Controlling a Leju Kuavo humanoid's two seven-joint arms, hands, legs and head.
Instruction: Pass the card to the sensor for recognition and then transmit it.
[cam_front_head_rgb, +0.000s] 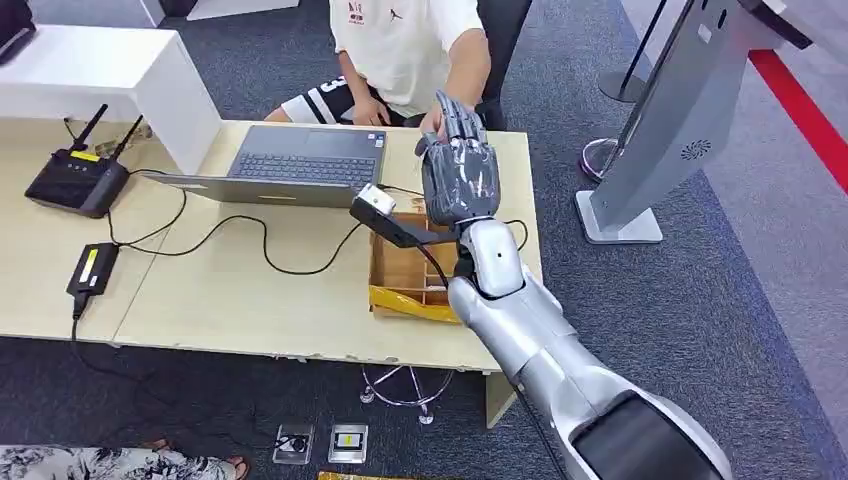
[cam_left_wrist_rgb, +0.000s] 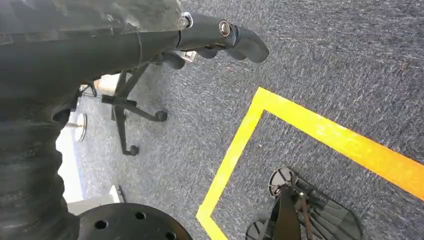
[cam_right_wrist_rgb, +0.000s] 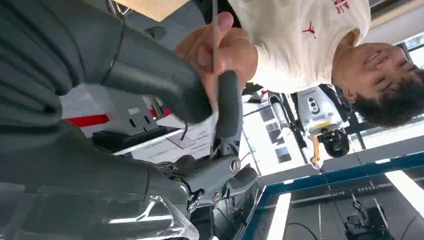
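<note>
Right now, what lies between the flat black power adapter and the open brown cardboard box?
A loose black cable on bare pale tabletop, in the head view.

I see the card edge-on in my right wrist view, a thin pale sliver standing between the right hand's thumb and dark fingers, with a person's hand pinching its far end. From the head view, the right hand is raised, fingers up, just beyond the cardboard box on the bench; I cannot make out the card there.
</note>
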